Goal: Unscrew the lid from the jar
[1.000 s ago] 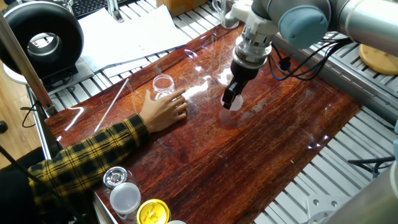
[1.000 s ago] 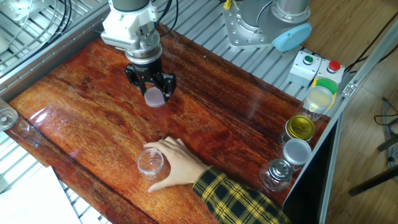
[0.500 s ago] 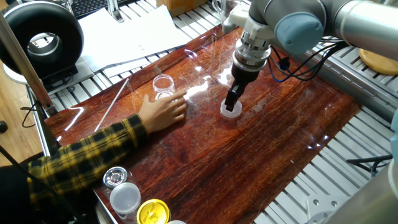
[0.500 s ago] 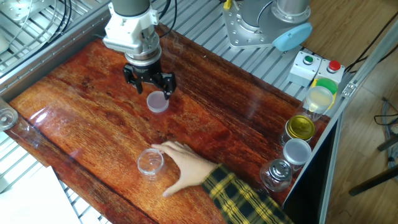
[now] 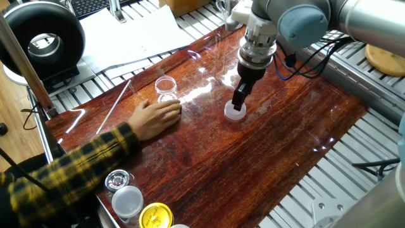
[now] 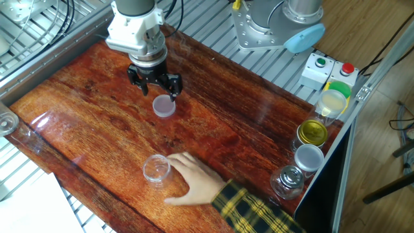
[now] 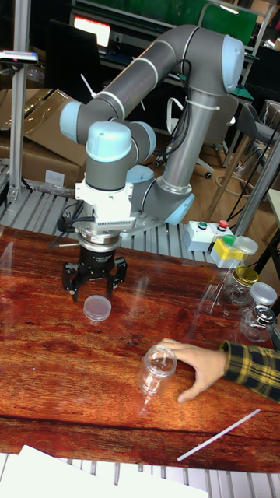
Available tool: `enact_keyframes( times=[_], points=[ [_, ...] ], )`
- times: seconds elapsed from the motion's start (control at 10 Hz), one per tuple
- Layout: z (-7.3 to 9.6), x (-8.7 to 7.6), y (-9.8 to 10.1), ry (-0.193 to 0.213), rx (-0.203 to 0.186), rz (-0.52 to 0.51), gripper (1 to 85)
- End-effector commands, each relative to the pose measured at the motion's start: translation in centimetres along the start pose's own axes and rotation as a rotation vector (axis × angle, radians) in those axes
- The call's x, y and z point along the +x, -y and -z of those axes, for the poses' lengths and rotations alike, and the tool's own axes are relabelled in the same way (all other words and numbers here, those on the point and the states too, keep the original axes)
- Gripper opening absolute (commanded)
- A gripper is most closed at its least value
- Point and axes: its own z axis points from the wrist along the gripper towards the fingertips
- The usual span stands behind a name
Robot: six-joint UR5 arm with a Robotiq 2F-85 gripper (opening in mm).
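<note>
Lying flat on the glossy reddish-brown wooden tabletop (image 5: 266,158) in one fixed view, the small round translucent white plastic lid (image 5: 235,112) sits just under the robot's black two-finger gripper (image 5: 239,103), whose jaws are seen edge-on here, so their spread is hard to judge. Well to the side, the small clear plastic jar (image 5: 166,88) stands upright with its mouth open, and a person's bare hand (image 5: 154,116), coming from a yellow-and-black plaid sleeve (image 5: 69,168), rests beside it with fingertips close to its base.

From the other fixed view, the gripper (image 6: 155,85) hangs just above the lid (image 6: 163,107) with its jaws spread wide and holding nothing; the lid lies free on the tabletop (image 6: 246,129). The jar (image 6: 156,169) stands near the front edge, the hand (image 6: 194,179) right beside it. A cluster of other jars (image 6: 309,145) stands at the tabletop's corner.

The tall fixed view shows the gripper (image 7: 95,286) open above and slightly behind the lid (image 7: 97,308), and the jar (image 7: 158,369) against the hand (image 7: 197,367); it appears tilted here.
</note>
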Motion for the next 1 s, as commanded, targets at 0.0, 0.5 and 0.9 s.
enact_keyframes(
  times=[0.0,0.5,0.9],
  points=[
    [0.63,0.11,0.55,-0.01,0.016,-0.012,70.0],
    [1.34,-0.1,1.24,-0.024,0.043,0.014,68.3],
    [1.47,-0.22,1.29,-0.028,0.045,0.011,66.7]
  ],
)
